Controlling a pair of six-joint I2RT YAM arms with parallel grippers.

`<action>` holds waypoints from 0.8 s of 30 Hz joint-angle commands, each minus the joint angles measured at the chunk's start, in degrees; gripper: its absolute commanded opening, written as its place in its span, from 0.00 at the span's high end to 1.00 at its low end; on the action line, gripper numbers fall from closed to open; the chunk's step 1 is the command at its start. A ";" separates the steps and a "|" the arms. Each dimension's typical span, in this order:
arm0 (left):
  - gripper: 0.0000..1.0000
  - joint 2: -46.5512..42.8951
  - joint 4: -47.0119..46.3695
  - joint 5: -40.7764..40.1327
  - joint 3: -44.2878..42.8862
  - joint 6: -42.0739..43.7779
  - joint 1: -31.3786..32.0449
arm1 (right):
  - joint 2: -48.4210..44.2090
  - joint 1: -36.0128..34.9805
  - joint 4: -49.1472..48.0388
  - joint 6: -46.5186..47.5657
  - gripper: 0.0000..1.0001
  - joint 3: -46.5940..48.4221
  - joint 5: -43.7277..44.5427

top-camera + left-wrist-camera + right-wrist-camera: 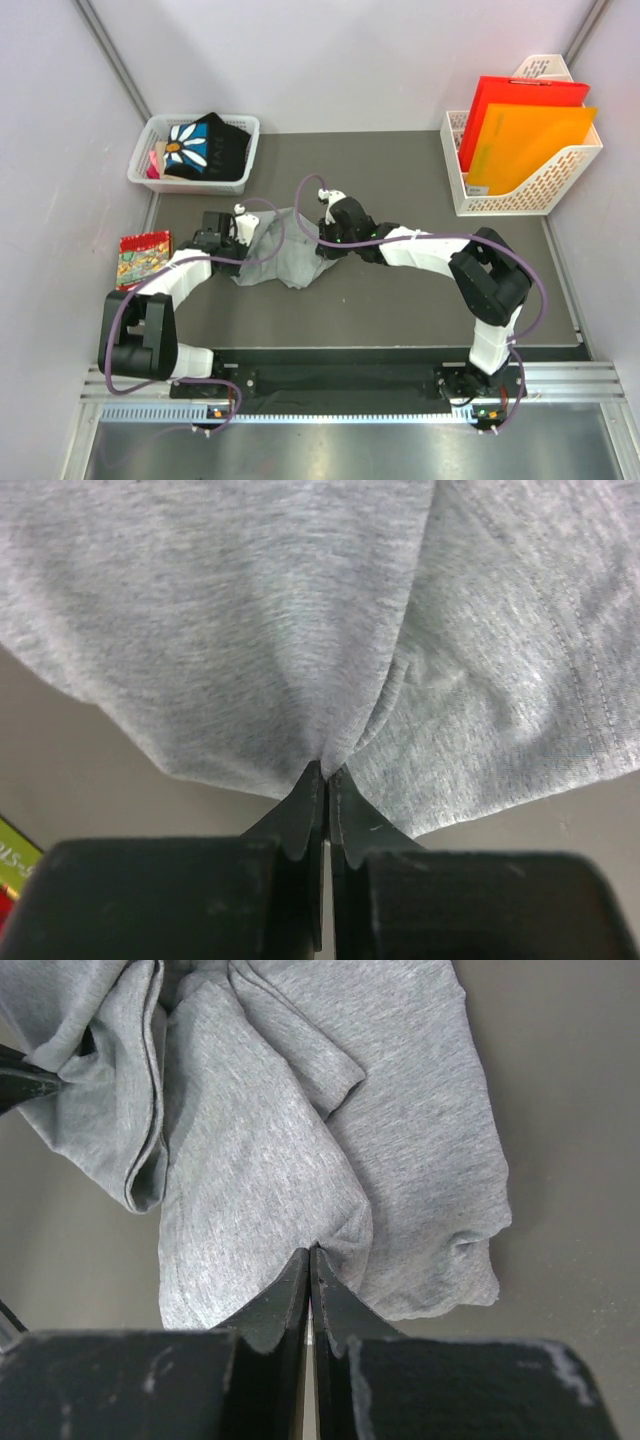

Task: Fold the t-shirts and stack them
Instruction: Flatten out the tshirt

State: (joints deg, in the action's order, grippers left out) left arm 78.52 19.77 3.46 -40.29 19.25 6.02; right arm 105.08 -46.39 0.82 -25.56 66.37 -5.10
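Observation:
A light heather-grey t-shirt (283,257) lies crumpled in the middle of the dark mat. My left gripper (247,228) is at its left edge, and in the left wrist view the gripper (327,771) is shut on a pinch of the grey cloth (300,610). My right gripper (322,243) is at the shirt's right edge. There it (310,1252) is also shut, with a fold of the grey t-shirt (270,1160) pinched at the tips. The black t-shirt (210,145) with a white daisy print sits bunched in a white basket (147,176) at the back left.
A small red patterned packet (143,257) lies at the mat's left edge, beside my left arm. A white file rack (530,190) with red and orange folders stands at the back right. Pale walls enclose the table on three sides.

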 commanded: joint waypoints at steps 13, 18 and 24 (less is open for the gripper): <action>1.00 -15.41 15.91 5.84 -35.54 -4.65 -0.22 | -29.65 -0.81 10.42 7.71 1.00 2.54 13.88; 0.96 -18.40 22.31 7.61 -48.53 -6.41 -0.22 | -42.57 -0.81 14.30 8.69 1.00 2.10 18.19; 0.93 -18.76 27.60 16.82 -55.06 -8.26 -0.22 | -43.56 -0.89 14.65 5.97 1.00 -5.10 17.85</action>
State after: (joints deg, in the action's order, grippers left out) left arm 59.31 42.00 12.51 -91.81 13.30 6.02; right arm 58.63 -46.50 12.71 -18.26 66.11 11.42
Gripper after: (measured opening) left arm 0.067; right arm 0.006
